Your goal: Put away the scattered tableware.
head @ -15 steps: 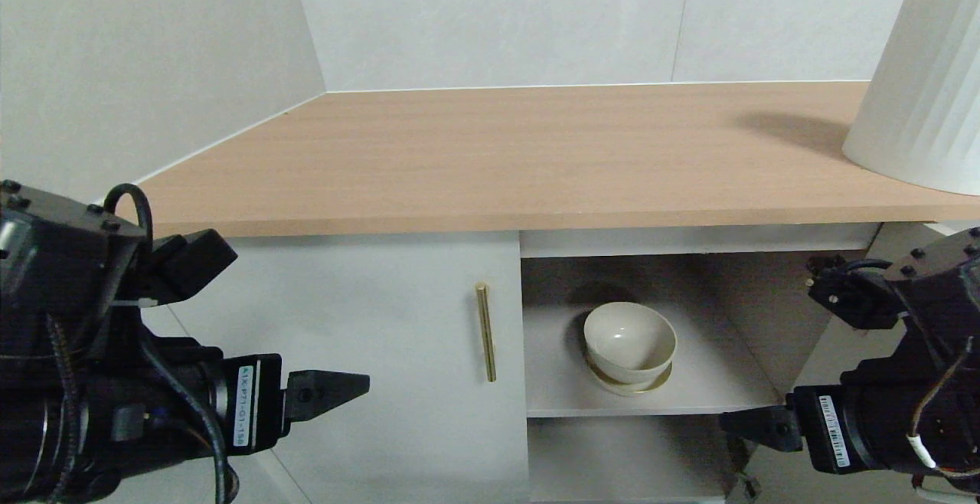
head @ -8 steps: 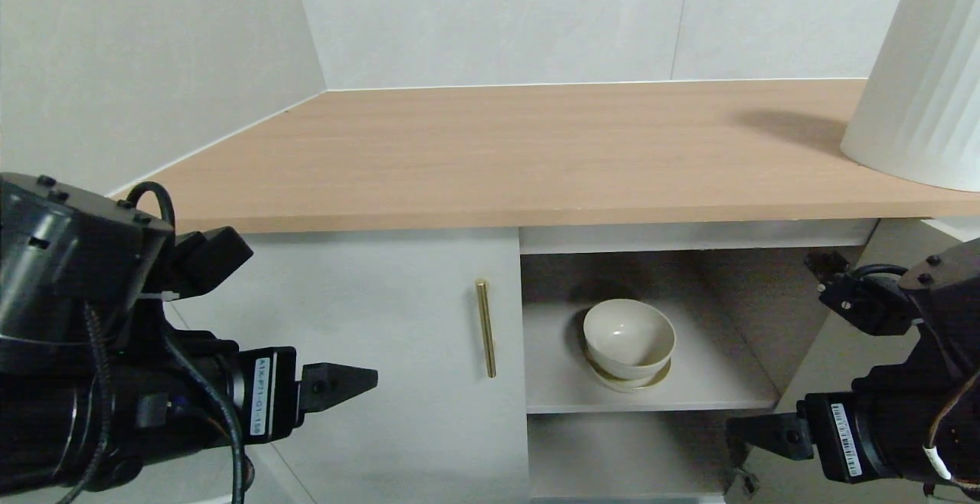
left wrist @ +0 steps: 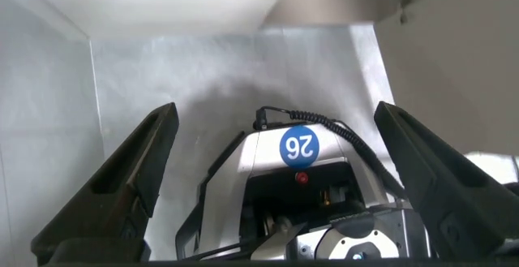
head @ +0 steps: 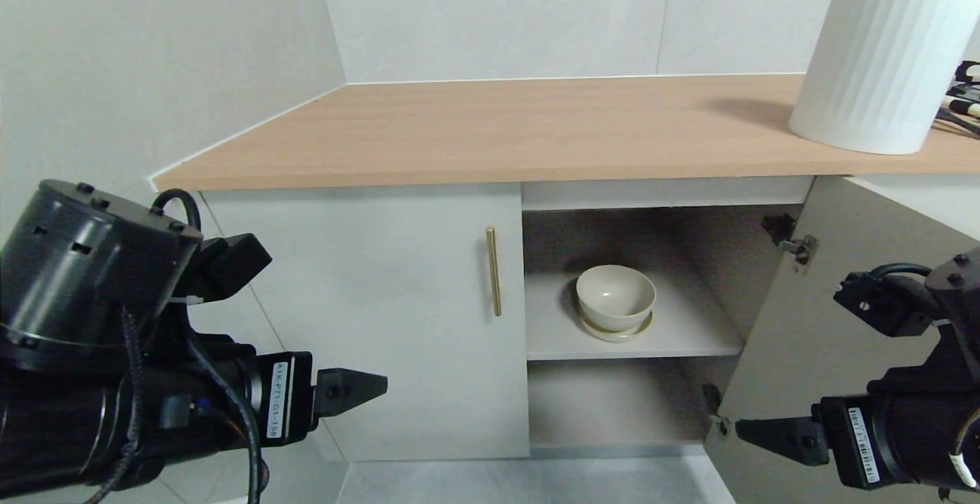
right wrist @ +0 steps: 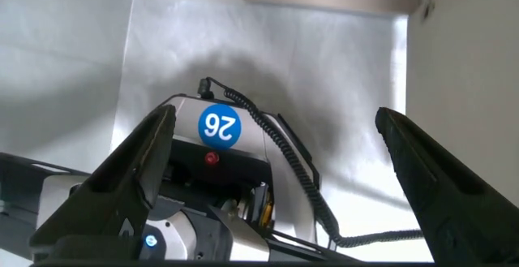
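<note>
Head view: bowl (head: pixel 615 299) hides most of plate (head: pixel 617 330); left gripper (left wrist: pixel 276 113), right gripper (right wrist: pixel 276 114) gape empty.

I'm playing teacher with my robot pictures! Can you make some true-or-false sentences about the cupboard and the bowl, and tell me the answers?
1. The bowl sits on the cupboard's upper shelf. True.
2. The bowl is upside down. False: it stands open side up, on a small plate.
3. Both cupboard doors are closed. False: the left door is closed, but the right door is swung open.
4. A white ribbed cylinder stands on the countertop. True.
5. The left arm's jaws hold a spoon. False: they are open and empty.
</note>
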Robot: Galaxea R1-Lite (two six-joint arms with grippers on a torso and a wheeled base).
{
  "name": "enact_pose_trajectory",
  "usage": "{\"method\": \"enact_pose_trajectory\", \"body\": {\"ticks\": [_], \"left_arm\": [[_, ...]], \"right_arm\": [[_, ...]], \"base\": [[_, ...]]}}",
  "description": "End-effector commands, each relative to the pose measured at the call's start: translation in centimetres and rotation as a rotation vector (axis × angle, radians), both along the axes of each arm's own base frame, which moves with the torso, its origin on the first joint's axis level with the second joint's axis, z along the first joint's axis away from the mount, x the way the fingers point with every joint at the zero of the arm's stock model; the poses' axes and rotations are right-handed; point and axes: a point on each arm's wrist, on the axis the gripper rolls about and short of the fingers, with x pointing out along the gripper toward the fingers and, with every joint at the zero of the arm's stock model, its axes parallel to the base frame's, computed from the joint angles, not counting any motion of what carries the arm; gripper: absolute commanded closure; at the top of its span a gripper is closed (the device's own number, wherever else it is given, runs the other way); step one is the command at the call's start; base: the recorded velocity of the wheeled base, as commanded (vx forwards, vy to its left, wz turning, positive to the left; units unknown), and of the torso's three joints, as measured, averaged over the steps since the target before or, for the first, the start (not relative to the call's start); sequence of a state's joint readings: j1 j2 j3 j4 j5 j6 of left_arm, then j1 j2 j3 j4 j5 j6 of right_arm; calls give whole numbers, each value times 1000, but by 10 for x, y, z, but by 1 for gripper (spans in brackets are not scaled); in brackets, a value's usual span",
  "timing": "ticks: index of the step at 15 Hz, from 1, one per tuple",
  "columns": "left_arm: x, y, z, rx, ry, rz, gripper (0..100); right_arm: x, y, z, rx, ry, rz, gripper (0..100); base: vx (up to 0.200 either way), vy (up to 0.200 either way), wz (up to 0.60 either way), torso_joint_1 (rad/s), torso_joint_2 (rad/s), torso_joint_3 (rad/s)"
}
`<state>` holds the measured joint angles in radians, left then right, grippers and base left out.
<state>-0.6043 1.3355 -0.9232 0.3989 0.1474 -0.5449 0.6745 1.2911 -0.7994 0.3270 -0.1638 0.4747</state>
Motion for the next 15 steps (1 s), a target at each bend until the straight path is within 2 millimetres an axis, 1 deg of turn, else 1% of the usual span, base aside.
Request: {"method": "enact_pose_trajectory", "body": {"ticks": [1,10,15], "left_arm": [[1,-1,-2,4,8,-1,0],[2,-2,-3,10,14,-4,0],[2,-2,-4,8,15,-4,0]], "right_arm": [[0,0,-1,-4,4,1,0],[0,0,-2,-9,8,2,0],[0,0,-3,-10,10,2,0]], "base": [[-200,0,0,7,2,2],[-200,0,0,2,2,3],[0,0,0,0,0,0]]}}
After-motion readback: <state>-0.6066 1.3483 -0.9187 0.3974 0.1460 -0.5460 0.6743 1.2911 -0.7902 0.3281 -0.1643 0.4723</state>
